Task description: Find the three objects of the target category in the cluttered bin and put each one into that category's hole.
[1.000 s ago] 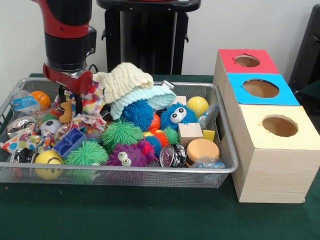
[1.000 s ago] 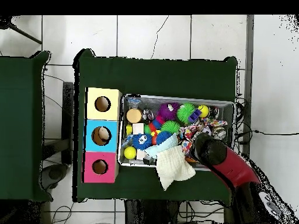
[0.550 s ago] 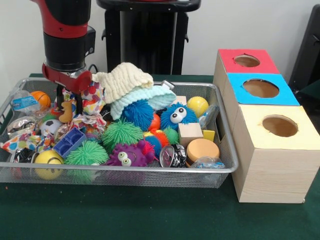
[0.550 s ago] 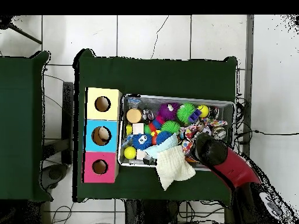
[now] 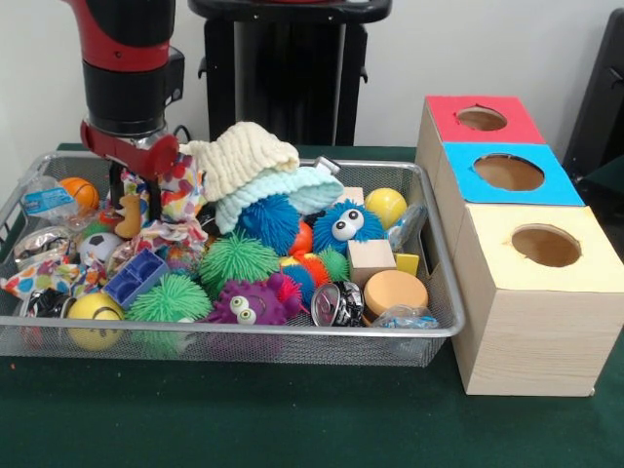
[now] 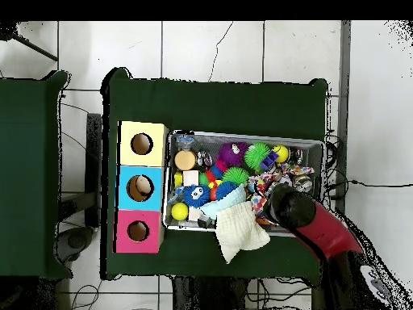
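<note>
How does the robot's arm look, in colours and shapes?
The arm is a thick cylinder, red above and black below. A flat red plate sits under the black part. The end effector has thin dark fingers. From overhead the arm shows red with a black round end.

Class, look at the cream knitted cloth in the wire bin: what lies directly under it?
The cream knitted cloth rests on a pale blue cloth, which drapes over a blue spiky ball. Whatever else lies beneath those cloths is covered and cannot be seen.

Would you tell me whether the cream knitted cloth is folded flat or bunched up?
Bunched up: the cream knitted cloth sits in a rumpled heap atop the toys, draping over the bin's rim in the overhead view.
</note>
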Robot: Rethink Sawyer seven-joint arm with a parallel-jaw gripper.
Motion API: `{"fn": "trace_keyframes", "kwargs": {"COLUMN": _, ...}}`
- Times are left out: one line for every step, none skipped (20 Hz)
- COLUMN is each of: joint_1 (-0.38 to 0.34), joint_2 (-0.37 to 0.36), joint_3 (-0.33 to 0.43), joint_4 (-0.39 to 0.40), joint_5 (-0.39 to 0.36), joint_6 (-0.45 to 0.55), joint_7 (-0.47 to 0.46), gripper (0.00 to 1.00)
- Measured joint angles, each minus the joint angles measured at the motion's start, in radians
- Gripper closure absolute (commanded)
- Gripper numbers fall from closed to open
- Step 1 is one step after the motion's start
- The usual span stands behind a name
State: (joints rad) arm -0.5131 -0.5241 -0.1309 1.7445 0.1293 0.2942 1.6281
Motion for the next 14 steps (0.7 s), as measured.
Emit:
{"fn": "trace_keyframes", "kwargs": {"joint_1": 0.001, "joint_2": -0.007, "joint_3": -0.002, "joint_4": -0.005, "joint_5": -0.005, "joint_6": 0.023, "joint_7": 0.000, "gripper": 0.00}}
{"fn": "trace_keyframes", "kwargs": {"joint_1": 0.002, "joint_2": -0.016, "joint_3": -0.005, "joint_4": -0.010, "joint_5": -0.011, "joint_6": 0.050, "joint_7": 0.000, "gripper": 0.00}}
{"fn": "trace_keyframes", "kwargs": {"joint_1": 0.002, "joint_2": -0.023, "joint_3": -0.006, "joint_4": -0.014, "joint_5": -0.014, "joint_6": 0.068, "joint_7": 0.000, "gripper": 0.00}}
{"fn": "trace_keyframes", "kwargs": {"joint_1": 0.001, "joint_2": -0.045, "joint_3": -0.009, "joint_4": -0.026, "joint_5": -0.021, "joint_6": 0.126, "joint_7": 0.000, "gripper": 0.00}}
{"fn": "trace_keyframes", "kwargs": {"joint_1": 0.001, "joint_2": -0.052, "joint_3": -0.010, "joint_4": -0.030, "joint_5": -0.022, "joint_6": 0.143, "joint_7": 0.000, "gripper": 0.00}}
{"fn": "trace_keyframes", "kwargs": {"joint_1": 0.002, "joint_2": -0.059, "joint_3": -0.011, "joint_4": -0.034, "joint_5": -0.023, "joint_6": 0.159, "joint_7": 0.000, "gripper": 0.00}}
{"fn": "trace_keyframes", "kwargs": {"joint_1": 0.002, "joint_2": -0.073, "joint_3": -0.012, "joint_4": -0.042, "joint_5": -0.026, "joint_6": 0.192, "joint_7": 0.000, "gripper": 0.00}}
{"fn": "trace_keyframes", "kwargs": {"joint_1": 0.001, "joint_2": -0.093, "joint_3": -0.013, "joint_4": -0.052, "joint_5": -0.027, "joint_6": 0.232, "joint_7": 0.000, "gripper": 0.00}}
{"fn": "trace_keyframes", "kwargs": {"joint_1": 0.001, "joint_2": -0.113, "joint_3": -0.014, "joint_4": -0.062, "joint_5": -0.028, "joint_6": 0.272, "joint_7": 0.000, "gripper": 0.00}}
{"fn": "trace_keyframes", "kwargs": {"joint_1": 0.001, "joint_2": -0.125, "joint_3": -0.014, "joint_4": -0.068, "joint_5": -0.028, "joint_6": 0.294, "joint_7": 0.000, "gripper": 0.00}}
{"fn": "trace_keyframes", "kwargs": {"joint_1": 0.001, "joint_2": -0.137, "joint_3": -0.014, "joint_4": -0.073, "joint_5": -0.028, "joint_6": 0.313, "joint_7": 0.000, "gripper": 0.00}}
{"fn": "trace_keyframes", "kwargs": {"joint_1": 0.001, "joint_2": -0.156, "joint_3": -0.014, "joint_4": -0.084, "joint_5": -0.028, "joint_6": 0.341, "joint_7": 0.000, "gripper": 0.00}}
{"fn": "trace_keyframes", "kwargs": {"joint_1": 0.001, "joint_2": -0.161, "joint_3": -0.014, "joint_4": -0.087, "joint_5": -0.029, "joint_6": 0.348, "joint_7": 0.000, "gripper": 0.00}}
{"fn": "trace_keyframes", "kwargs": {"joint_1": 0.000, "joint_2": -0.173, "joint_3": -0.014, "joint_4": -0.095, "joint_5": -0.029, "joint_6": 0.356, "joint_7": 0.000, "gripper": 0.00}}
